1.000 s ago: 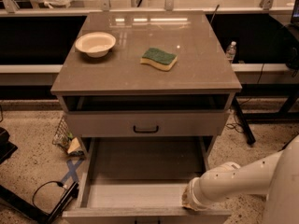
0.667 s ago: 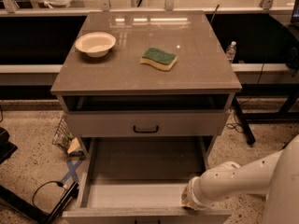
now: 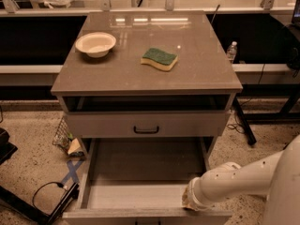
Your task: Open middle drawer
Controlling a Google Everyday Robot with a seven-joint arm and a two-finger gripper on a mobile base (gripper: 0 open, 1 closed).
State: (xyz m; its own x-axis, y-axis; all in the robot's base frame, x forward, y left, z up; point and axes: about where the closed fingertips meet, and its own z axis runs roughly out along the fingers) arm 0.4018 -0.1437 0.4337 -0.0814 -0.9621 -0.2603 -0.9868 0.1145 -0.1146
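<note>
The middle drawer (image 3: 140, 161) is pulled far out towards me from under the grey-brown cabinet top (image 3: 197, 74), and its plain grey inside shows. Its front edge (image 3: 117, 213) runs along the bottom of the view. Above it sits the taller-fronted grey drawer (image 3: 93, 124) with a black bar handle (image 3: 146, 130), its front still in the cabinet. My gripper (image 3: 188, 201) is at the end of the white arm (image 3: 239, 182), at the right part of the open drawer's front edge. The lowest drawer is out of view.
A cream bowl (image 3: 95, 43) and a green-and-yellow sponge (image 3: 159, 59) lie on the cabinet top. A water bottle (image 3: 231, 51) stands behind on the right. Blue tape (image 3: 70, 172), a black cable (image 3: 44, 191) and a wire basket (image 3: 63, 135) are on the floor at left. Black frame legs (image 3: 243, 123) stand at right.
</note>
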